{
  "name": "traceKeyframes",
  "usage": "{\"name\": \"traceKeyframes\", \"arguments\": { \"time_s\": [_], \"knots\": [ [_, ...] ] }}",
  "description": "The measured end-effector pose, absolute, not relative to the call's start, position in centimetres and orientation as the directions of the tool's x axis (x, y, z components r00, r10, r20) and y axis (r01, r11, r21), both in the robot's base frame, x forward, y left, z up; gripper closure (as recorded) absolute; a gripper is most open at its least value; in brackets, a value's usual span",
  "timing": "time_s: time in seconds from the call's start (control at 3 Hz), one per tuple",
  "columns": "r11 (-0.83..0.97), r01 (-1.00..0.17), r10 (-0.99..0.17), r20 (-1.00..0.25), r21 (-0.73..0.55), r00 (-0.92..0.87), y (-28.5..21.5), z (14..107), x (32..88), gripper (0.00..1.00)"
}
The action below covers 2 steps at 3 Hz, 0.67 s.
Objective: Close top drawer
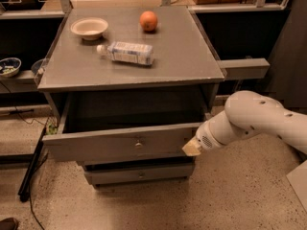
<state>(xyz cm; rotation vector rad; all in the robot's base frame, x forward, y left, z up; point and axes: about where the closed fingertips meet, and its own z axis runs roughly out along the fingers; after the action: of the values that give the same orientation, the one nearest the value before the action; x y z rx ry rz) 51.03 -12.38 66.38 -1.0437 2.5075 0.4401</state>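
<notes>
Item: top drawer (110, 146), grey, stands pulled well out of the cabinet, interior dark; its front panel runs leftward from the pincer, with the knob (138, 142) at its centre, left of the pincer.
Pincer (192, 148): tan tip in front of the right end of that front panel, whether touching or not cannot be told; fingers together.
Arm (249, 121): white, reaches in from the right, forearm sloping down-left to the pincer.
Step, judged: push phase, contact uncertain, drawer not yet in; next move calls for a straight shove away from the camera, kept square so the drawer does not skew.
Above the pincer, on the worktop (192, 56): plastic bottle (127, 52) lying flat; orange (148, 20); bowl (89, 28).
</notes>
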Motion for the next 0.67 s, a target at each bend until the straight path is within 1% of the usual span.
{"name": "traceKeyframes", "arguments": {
  "time_s": [0.33,0.67],
  "knots": [
    [0.685,-0.717,-0.592,-0.473,0.131,-0.653,-12.0,66.5,52.1,1.0],
    [0.676,-0.725,-0.589,-0.495,0.13,-0.638,-10.8,67.0,54.5,1.0]
  ]
}}
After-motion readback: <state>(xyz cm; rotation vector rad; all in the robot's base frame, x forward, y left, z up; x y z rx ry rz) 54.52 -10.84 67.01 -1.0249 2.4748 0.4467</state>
